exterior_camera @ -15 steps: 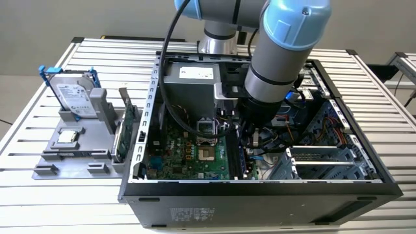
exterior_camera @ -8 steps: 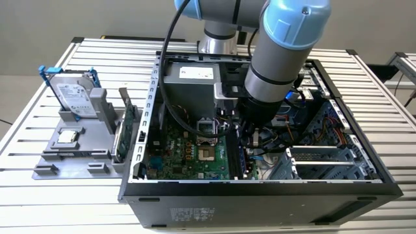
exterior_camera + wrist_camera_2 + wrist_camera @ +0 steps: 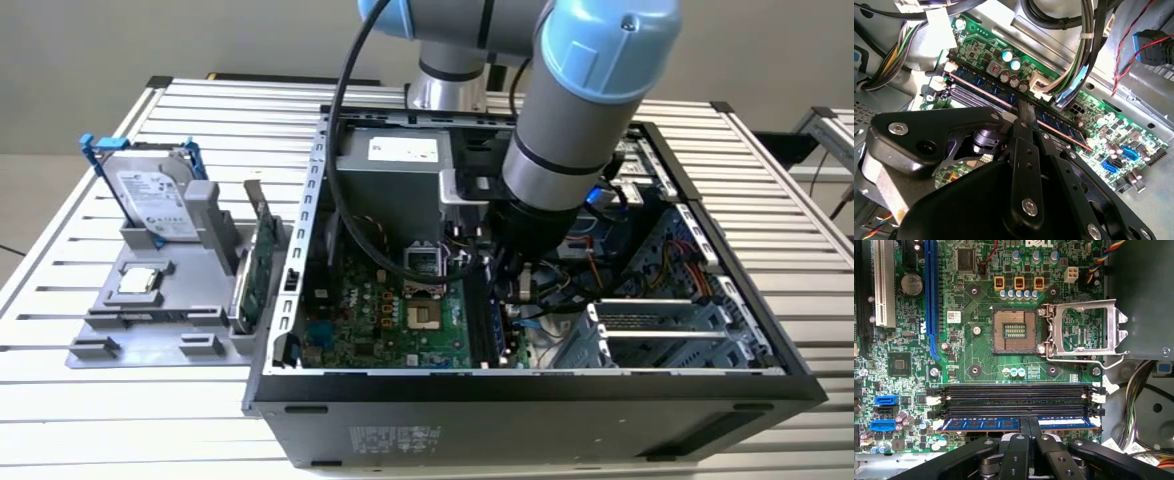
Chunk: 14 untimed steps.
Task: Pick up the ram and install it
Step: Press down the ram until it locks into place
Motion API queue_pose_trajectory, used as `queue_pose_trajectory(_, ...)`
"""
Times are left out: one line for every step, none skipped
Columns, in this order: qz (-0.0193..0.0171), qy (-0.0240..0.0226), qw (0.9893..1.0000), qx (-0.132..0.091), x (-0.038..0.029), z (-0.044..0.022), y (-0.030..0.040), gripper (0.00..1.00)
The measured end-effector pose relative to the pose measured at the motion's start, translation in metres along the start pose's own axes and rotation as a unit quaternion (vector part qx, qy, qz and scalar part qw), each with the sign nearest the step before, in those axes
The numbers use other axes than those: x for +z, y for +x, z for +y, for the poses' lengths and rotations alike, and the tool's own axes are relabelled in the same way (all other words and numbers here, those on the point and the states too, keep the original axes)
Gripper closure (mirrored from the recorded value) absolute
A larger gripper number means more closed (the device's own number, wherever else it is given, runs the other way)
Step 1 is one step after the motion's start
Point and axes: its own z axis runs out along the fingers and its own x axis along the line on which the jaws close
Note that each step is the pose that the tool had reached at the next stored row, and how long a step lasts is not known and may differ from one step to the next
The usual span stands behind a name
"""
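The arm is reaching down into the open computer case (image 3: 534, 390) on the counter (image 3: 80, 420), with the tool (image 3: 1029, 426) sitting low over the memory slots of the motherboard (image 3: 979, 355). The ram (image 3: 979, 423) is lying along the slot nearest the tool, beside the three empty black slots (image 3: 1014, 390) (its chips and a pale label are facing the first wrist view). The tool's fingers (image 3: 1020, 440) are pinched close together on the stick's top edge near its middle, so it is pushing on the ram there. In the second wrist view the stick (image 3: 981, 86) is running lengthwise in its slot between the white latches (image 3: 938, 86), with the finger meeting it partway along.

Whether the module is fully seated cannot be judged from here.

Risks from this position:
- If the stick is sitting tilted, downward pressure would be binding one end and stressing the slot.
- If the notch is not lined up, pressing would be damaging the contacts.
- The cable bundle (image 3: 1081, 55) is hanging close above the slot and could be snagging the tool.
- The open processor socket (image 3: 1015, 331) is lying exposed nearby; any sideways slip could be bending its pins.
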Motion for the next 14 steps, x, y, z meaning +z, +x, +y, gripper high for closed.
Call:
queue_pose_trajectory(-0.0014, 0.0002, 1.0, 0.0, -0.002, 0.0, -0.0005, 1.0)
queue_pose_trajectory(-0.0006, 0.0001, 1.0, 0.0, -0.0057, 0.0001, -0.0004, 1.0)
queue_pose_trajectory(0.0002, -0.0001, 1.0, 0.0, -0.01, 0.0002, -0.0003, 1.0)
queue_pose_trajectory(0.0002, -0.0001, 1.0, 0.0, -0.0136, 0.0003, -0.0004, 1.0)
queue_pose_trajectory(0.0002, -0.0001, 1.0, 0.0, -0.0174, 0.0004, -0.0005, 1.0)
queue_pose_trajectory(0.0003, -0.0001, 1.0, 0.0, -0.0213, 0.0006, -0.0007, 1.0)
queue_pose_trajectory(0.0004, -0.0001, 1.0, 0.0, -0.0246, 0.0006, -0.0008, 1.0)
queue_pose_trajectory(0.0004, -0.0001, 1.0, 0.0, -0.028, 0.0007, -0.0009, 1.0)
queue_pose_trajectory(0.0003, -0.0001, 1.0, 0.0, -0.031, 0.0008, -0.0011, 1.0)
queue_pose_trajectory(0.0003, -0.0001, 1.0, 0.0, -0.0339, 0.0009, -0.0012, 1.0)
queue_pose_trajectory(0.0004, -0.0001, 1.0, 0.0, -0.0368, 0.0009, -0.0013, 1.0)
queue_pose_trajectory(0.0004, -0.0001, 1.0, 0.0, -0.0396, 0.001, -0.0014, 1.0)
queue_pose_trajectory(0.0004, -0.0001, 1.0, 0.0, -0.0422, 0.0011, -0.0015, 1.0)
queue_pose_trajectory(0.0003, -0.0001, 1.0, 0.0, -0.0447, 0.0011, -0.0016, 1.0)
